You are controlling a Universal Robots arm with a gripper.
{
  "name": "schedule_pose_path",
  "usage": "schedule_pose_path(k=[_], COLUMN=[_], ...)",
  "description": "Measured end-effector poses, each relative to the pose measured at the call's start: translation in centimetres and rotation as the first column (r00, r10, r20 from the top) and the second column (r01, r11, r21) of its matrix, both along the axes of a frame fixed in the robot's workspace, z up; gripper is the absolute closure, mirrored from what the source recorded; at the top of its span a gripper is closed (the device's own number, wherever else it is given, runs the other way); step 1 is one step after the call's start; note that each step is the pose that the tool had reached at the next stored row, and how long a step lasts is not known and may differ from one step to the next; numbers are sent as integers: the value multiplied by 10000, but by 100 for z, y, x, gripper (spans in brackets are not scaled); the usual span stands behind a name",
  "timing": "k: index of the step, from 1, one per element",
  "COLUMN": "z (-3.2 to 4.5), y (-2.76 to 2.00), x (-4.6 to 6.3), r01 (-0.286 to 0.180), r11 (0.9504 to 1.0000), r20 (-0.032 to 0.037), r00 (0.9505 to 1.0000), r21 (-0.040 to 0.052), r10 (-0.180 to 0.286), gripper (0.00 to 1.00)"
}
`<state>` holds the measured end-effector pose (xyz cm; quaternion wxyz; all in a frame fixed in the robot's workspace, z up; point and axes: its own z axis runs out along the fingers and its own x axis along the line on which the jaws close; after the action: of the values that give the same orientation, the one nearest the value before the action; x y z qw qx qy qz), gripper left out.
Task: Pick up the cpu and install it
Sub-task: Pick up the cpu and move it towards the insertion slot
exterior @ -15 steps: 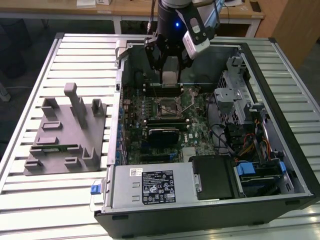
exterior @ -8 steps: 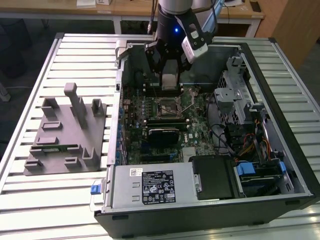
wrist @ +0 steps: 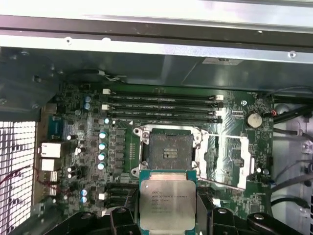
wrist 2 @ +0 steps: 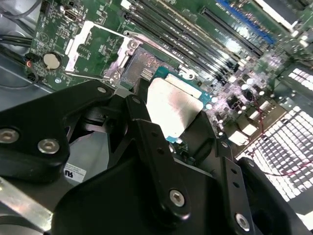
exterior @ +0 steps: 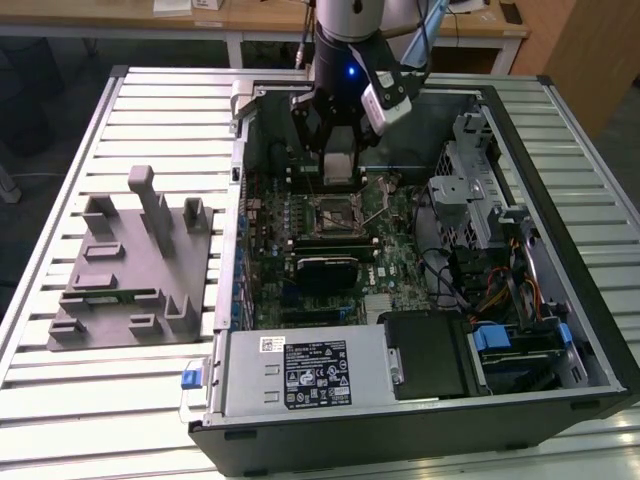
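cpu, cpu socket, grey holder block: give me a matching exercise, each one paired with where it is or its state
1 cpu
2 cpu socket
3 grey holder block

a on the slatted table, outside the computer case
b open and empty on the motherboard
c clamped in the gripper, above the motherboard

Pairs: 1-c, 2-b, 3-a

The claw grips the cpu near the open socket.

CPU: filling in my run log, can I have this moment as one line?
claw: shut on cpu | cpu: held in air near open socket | seated: no
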<state>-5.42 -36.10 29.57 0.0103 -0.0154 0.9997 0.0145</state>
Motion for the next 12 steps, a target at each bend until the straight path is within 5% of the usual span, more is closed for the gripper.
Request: schedule_pose_path(k=[12], z=[-217], y=[102], x=[19], r01=[-1], r11=[10000], r20=[-1], r00=[10000], r21=[-18], r10=[1], gripper=[45])
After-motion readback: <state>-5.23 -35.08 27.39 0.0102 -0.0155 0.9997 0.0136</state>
